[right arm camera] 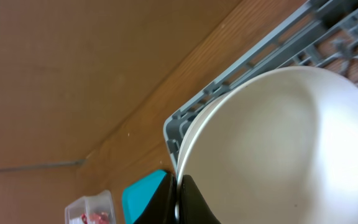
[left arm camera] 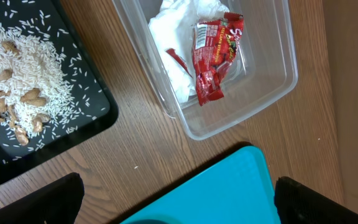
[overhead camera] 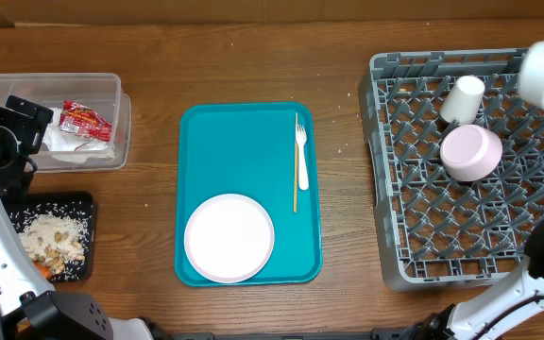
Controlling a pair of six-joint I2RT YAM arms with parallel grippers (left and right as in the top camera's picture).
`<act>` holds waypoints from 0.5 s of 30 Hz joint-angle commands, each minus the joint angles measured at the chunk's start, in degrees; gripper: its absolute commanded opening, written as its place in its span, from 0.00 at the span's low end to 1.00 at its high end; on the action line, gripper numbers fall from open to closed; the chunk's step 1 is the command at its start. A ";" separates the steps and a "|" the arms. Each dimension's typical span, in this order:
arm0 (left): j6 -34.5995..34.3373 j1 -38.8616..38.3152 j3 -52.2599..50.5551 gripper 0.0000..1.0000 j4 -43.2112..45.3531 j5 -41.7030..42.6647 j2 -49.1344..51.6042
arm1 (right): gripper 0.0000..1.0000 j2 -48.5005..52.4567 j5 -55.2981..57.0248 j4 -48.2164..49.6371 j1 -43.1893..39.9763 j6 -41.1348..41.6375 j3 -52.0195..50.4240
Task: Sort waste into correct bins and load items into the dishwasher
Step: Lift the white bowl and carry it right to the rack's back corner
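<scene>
Over rack (overhead camera: 423, 236) corner — right pincer (right arm camera: 180, 202) grips bowl (right arm camera: 278, 143) | nearby: cup (overhead camera: 463, 98), second bowl (overhead camera: 470, 153)

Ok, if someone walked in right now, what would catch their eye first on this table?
Probably the bright teal tray in the middle, with a white plate at its near left corner and a fork along its right edge. Next, the grey dish rack on the right, where the right end effector grips a white bowl by its rim at the far right corner.
</scene>
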 commanded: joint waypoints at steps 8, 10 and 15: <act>1.31 -0.11 0.55 1.00 0.04 0.22 -0.26 | 0.04 -1.03 -6.36 16.20 0.46 -2.10 -14.64; 1.31 -0.11 0.55 1.00 0.04 0.22 -0.26 | 0.04 -1.01 -9.42 21.44 0.46 -0.24 -18.27; 1.31 -0.11 0.55 1.00 0.07 0.22 -0.26 | 0.04 -0.90 -14.51 33.44 0.50 4.37 -26.45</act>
